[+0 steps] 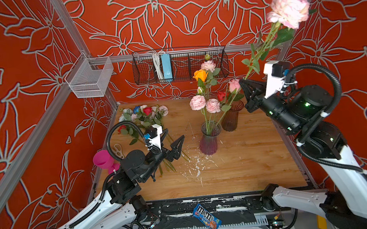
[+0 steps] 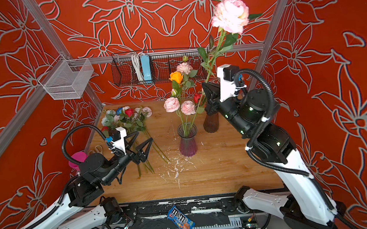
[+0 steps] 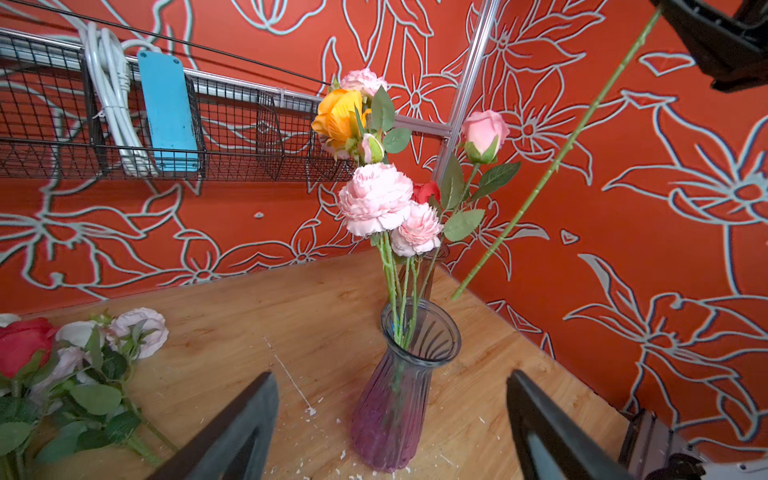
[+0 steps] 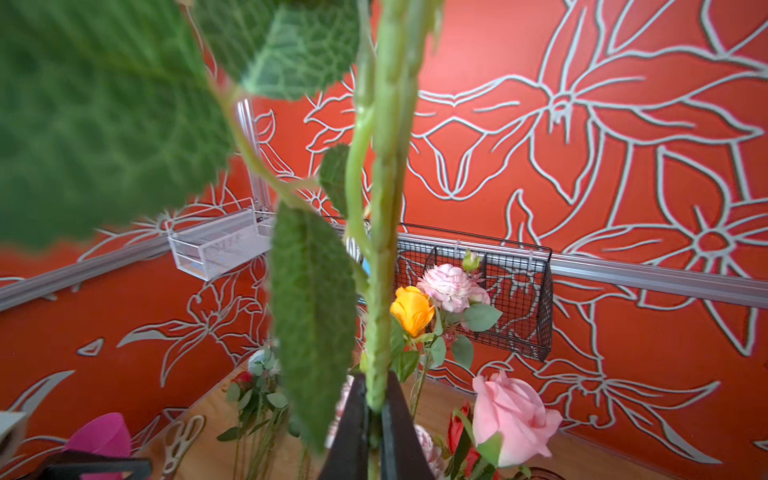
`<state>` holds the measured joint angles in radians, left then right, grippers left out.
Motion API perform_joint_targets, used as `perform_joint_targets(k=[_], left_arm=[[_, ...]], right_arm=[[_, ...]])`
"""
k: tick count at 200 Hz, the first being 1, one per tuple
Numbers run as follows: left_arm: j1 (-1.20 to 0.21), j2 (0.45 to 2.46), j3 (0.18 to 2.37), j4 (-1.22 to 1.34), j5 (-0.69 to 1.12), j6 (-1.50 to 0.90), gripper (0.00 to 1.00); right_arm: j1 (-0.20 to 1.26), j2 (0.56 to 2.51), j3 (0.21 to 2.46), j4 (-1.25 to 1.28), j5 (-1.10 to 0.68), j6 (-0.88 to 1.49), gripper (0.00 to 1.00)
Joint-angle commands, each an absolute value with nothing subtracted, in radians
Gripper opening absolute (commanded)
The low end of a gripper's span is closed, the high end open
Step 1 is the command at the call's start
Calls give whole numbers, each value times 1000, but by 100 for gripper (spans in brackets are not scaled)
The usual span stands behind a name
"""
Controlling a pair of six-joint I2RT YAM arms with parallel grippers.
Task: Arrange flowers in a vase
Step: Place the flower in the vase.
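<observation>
A purple glass vase [image 1: 210, 139] [image 3: 399, 399] stands mid-table, holding pink peony-like flowers [image 1: 197, 102] and an orange rose [image 1: 200, 75]. Behind it, a brown vase [image 1: 232, 115] stands empty. My right gripper [image 1: 242, 81] [image 4: 375, 382] is shut on the green stem [image 4: 384, 208] of a pale pink flower [image 1: 288, 9], raised high above the brown vase. The stem's lower end hangs free in the left wrist view. My left gripper [image 1: 174, 133] [image 3: 390, 374] is open and empty, left of the purple vase, over loose flowers [image 1: 143, 114].
On the back wall hangs a black wire basket [image 1: 179, 64] with a blue power strip. A white mesh basket [image 1: 90, 78] sits on the left rail. A pink cup [image 1: 103, 160] and scissors [image 1: 119, 150] lie at the table's [image 1: 248, 159] left edge. A candy pack [image 1: 206, 217] lies in front.
</observation>
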<state>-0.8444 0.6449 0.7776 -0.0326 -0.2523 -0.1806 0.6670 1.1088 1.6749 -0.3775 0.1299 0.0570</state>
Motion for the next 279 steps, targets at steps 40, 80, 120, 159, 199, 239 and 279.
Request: perform_joint_targets(k=[40, 80, 120, 159, 199, 239, 279], left_arm=[[-848, 627, 739, -56, -297, -219, 86], [-848, 638, 713, -49, -305, -231, 86], [-848, 659, 708, -61, -307, -241, 87], [-848, 688, 703, -45, -316, -244, 87], [-847, 733, 708, -37, -369, -257, 87], [-847, 752, 680, -20, -428, -277, 87], [-684, 816, 694, -124, -460, -449, 89]], right_arm=[[648, 1160, 1506, -288, 159, 75, 0], [646, 1138, 1305, -239, 155, 154, 1], [647, 1102, 1166, -204, 140, 201, 23], [648, 1045, 1114, -200, 142, 211, 33], [648, 982, 1099, -209, 115, 225, 36], [649, 897, 1065, -223, 81, 242, 37], [649, 781, 975, -227, 108, 277, 37]])
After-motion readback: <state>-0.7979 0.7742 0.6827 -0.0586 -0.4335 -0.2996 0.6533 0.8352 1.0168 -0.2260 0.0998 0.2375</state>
